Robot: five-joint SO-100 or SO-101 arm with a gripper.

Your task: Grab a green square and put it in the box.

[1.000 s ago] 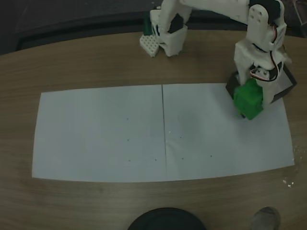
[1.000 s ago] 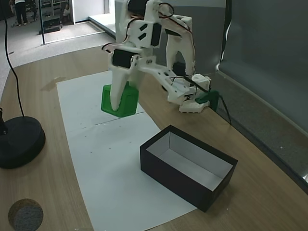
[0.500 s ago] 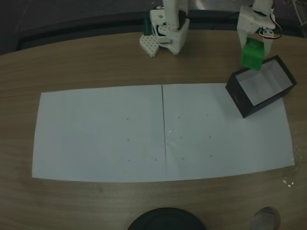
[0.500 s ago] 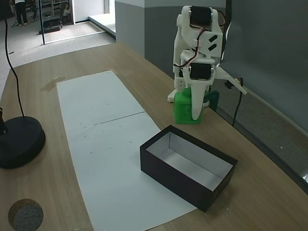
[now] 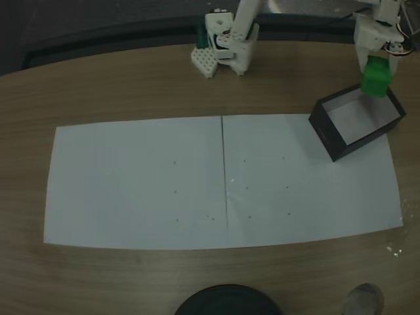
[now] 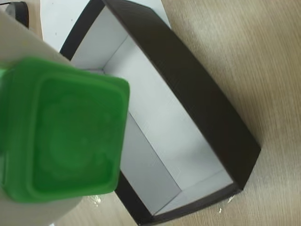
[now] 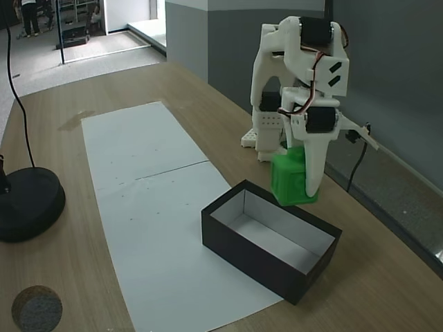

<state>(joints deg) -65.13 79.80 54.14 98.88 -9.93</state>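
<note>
Wooden table (image 7: pixel 83 90), white paper sheet (image 5: pixel 138 184), grey wall (image 7: pixel 387 62), round black stand base (image 7: pixel 28 204).

We see white plastic arm (image 7: pixel 297 69), blocky printed segments; black servo housings set in joints; thin red and black wires looping beside upper joints; white base (image 5: pixel 220 49) with dark green part on left side; long tapered white fingers (image 7: pixel 313 166).
</note>
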